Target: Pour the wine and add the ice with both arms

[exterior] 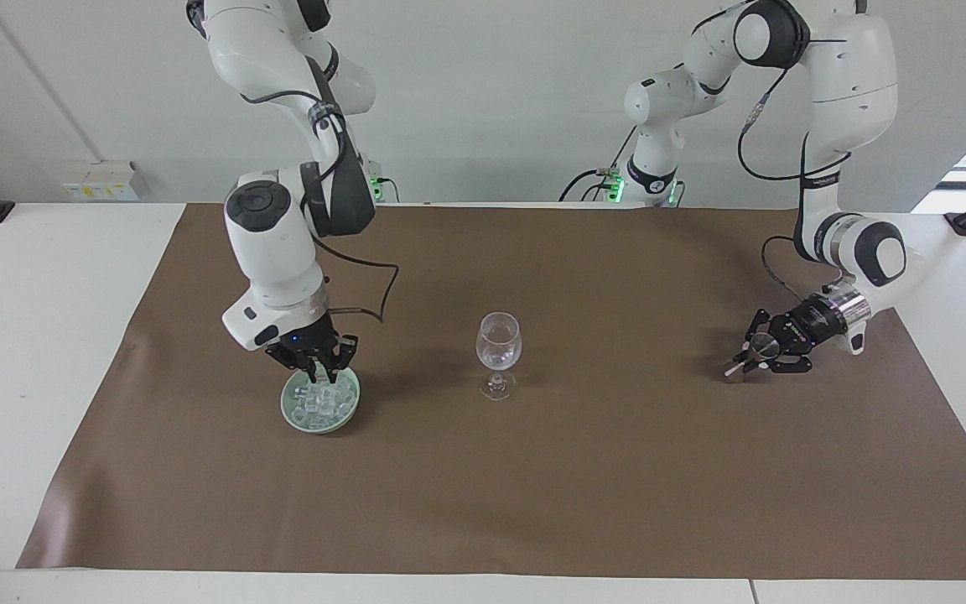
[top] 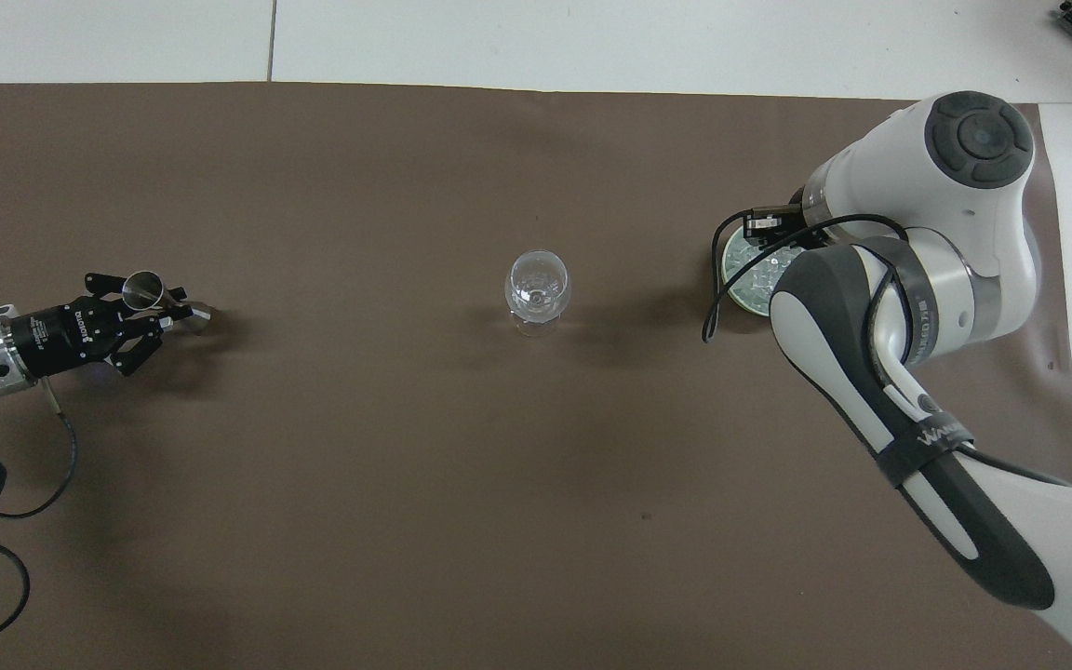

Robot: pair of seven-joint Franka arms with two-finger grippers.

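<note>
Step in hand, by my reading: ice pickup. Right gripper [exterior: 323, 374] just above ice [exterior: 321, 403] heaped in green dish [exterior: 290, 413], fingertips pinched narrow; cube between them not discernible. Left gripper [exterior: 749, 356] low over mat, clamped on small metal cup [exterior: 761, 343], tilted. Next likely: carry to wine glass [exterior: 498, 340], centre over bowl, release gently.

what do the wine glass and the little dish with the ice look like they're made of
Wine glass: clear glass, glossy; the brown mat shows through its bowl and stem.
Dish: probably glazed ceramic, possibly plastic; pale green, opaque, smooth rim with a soft sheen.
</note>
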